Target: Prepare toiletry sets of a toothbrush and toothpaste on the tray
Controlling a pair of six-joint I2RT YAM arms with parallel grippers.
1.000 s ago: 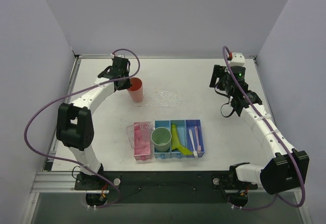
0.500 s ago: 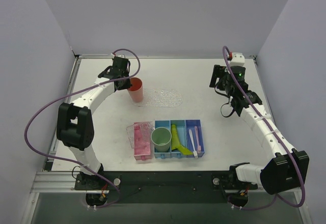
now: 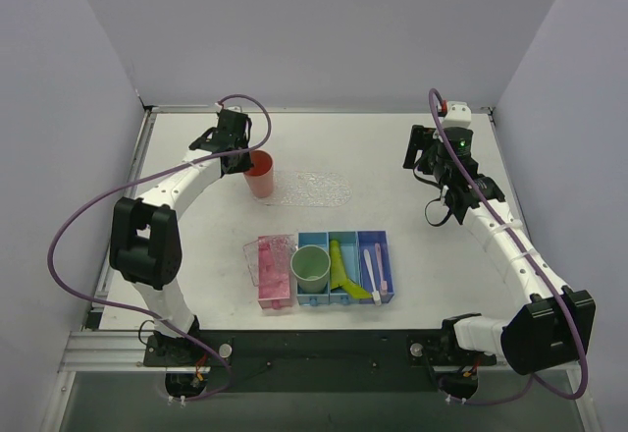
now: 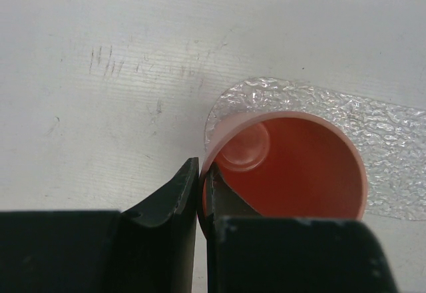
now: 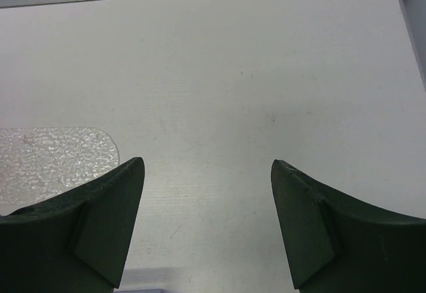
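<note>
My left gripper [image 3: 242, 160] [image 4: 200, 174] is shut on the rim of an orange-red cup [image 3: 260, 173] [image 4: 299, 166], one finger inside and one outside. The cup is over the left end of the clear bumpy tray [image 3: 319, 189] [image 4: 389, 133]; I cannot tell whether it rests on it. Two pink-and-white toothbrushes [image 3: 372, 267] lie in the rightmost blue bin. The yellow-green toothpaste tubes [image 3: 340, 270] lie in the bin beside them. My right gripper [image 3: 422, 160] [image 5: 208, 166] hangs open over bare table right of the tray [image 5: 53, 153], holding nothing.
A row of bins [image 3: 358, 299] sits near the front middle, pink at the left, blue to the right. A green cup [image 3: 311, 268] stands in it. A small clear rack [image 3: 253, 255] lies by the pink bin. Walls enclose the table on three sides.
The red cup in my left gripper has shifted very slightly to the left. The right arm has not moved.
</note>
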